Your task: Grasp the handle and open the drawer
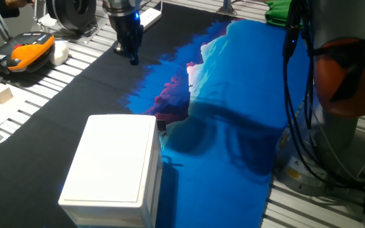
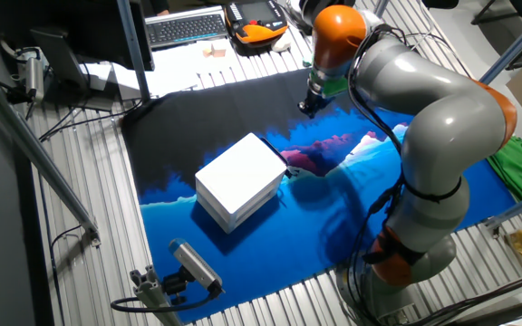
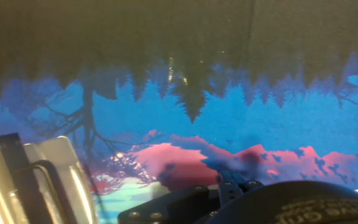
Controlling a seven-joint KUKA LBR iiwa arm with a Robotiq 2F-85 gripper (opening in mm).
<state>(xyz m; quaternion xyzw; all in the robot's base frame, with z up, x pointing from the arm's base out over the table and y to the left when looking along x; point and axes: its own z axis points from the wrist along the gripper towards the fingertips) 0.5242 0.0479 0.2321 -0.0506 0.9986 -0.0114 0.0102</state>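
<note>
Gripper [image 1: 132, 56] shut, well apart from the drawer [image 3: 39, 180]; only hand view shows its handle [image 3: 27, 180].

Handle [image 3: 27, 180] cut off at frame bottom; gripper [image 1: 134, 58] jaws shut.

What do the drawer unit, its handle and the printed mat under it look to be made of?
The drawer unit looks like smooth white plastic: an even, slightly glossy surface with rounded moulded edges. The handle looks like a thin dark bar, possibly metal or plastic; the blurred hand view leaves that open. The mat looks like printed fabric or soft sheet, matte, with a blue and pink forest pattern and faint ripples.
</note>
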